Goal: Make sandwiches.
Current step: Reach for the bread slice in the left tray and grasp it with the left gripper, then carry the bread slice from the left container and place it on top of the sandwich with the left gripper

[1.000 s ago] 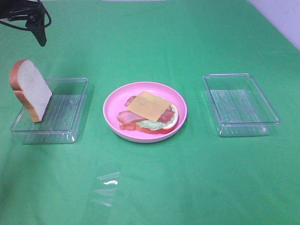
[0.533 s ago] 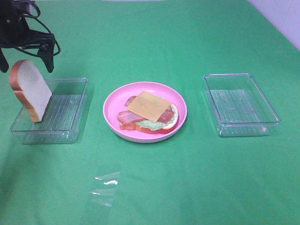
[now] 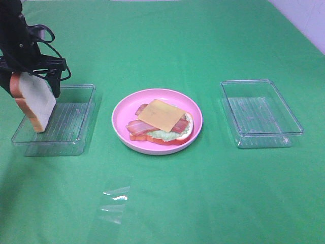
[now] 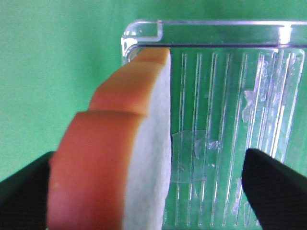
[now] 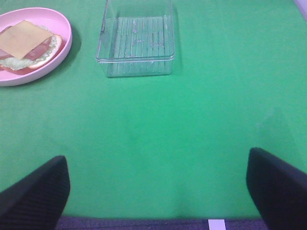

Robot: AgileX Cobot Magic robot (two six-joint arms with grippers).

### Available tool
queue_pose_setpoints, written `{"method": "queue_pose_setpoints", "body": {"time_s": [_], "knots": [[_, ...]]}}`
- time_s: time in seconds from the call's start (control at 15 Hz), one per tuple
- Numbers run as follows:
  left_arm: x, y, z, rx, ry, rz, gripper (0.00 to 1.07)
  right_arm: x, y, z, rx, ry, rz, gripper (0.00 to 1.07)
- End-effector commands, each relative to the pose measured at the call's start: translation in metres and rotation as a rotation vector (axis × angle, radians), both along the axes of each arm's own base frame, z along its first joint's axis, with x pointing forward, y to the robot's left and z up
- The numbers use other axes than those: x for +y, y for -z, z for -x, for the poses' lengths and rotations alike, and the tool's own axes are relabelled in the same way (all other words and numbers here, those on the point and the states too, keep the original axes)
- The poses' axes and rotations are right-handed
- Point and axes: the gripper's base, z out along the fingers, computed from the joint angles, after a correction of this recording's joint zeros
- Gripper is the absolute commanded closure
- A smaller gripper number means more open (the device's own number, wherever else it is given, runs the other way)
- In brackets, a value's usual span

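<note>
While the left hand (image 4: 153, 191) straddles the upright bread slice (image 3: 34, 101) leaning in the left tray (image 3: 76, 109), fingers apart, not yet pinching, close squarely across its faces, then carry it onto the cheese-topped stack (image 3: 160, 122) on the plate (image 3: 195, 109). Right hand (image 5: 158, 191) spread, idle.

One bread slice (image 3: 35, 101) stood on edge, tilted, at the left end of the left clear tray (image 3: 76, 137), its white face turned toward the plate and its orange-brown crust uppermost. The rest of the sandwich lay flat on the pink plate (image 3: 122, 109): a bottom slice (image 3: 170, 141) (mostly hidden), pale green lettuce (image 3: 165, 134), reddish bacon strips (image 3: 136, 127), and a yellow cheese square (image 3: 161, 115) on top.
</note>
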Motion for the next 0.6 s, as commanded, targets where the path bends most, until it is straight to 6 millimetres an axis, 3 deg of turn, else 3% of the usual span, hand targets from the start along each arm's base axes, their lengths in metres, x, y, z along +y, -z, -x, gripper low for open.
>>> {"method": "queue_pose_setpoints", "body": {"time_s": [0.07,0.27,0.33,0.4,0.6], "knots": [[0.0013,0.0023,0.0106,0.110,-0.009,-0.013,0.55,0.0004,0.0004,0.0038,-0.032,0.001,-0.003,0.12],[0.0012,0.0023,0.0106,0.110,-0.009,-0.012,0.77,0.0004,0.0004,0.0038,-0.032,0.001,-0.003,0.12],[0.0012,0.0023,0.0106,0.110,-0.009,-0.012,0.98,0.0004,0.0004,0.0038,-0.032,0.001,-0.003,0.12],[0.0006,0.0018,0.0108,0.109,-0.008,-0.010,1.07,0.0004,0.0004,0.0038,-0.032,0.001,-0.003,0.12],[-0.0012,-0.0062,0.0099,0.089,-0.012,0.011,1.07,0.0004,0.0004,0.0038,-0.032,0.001,-0.003,0.12]]}}
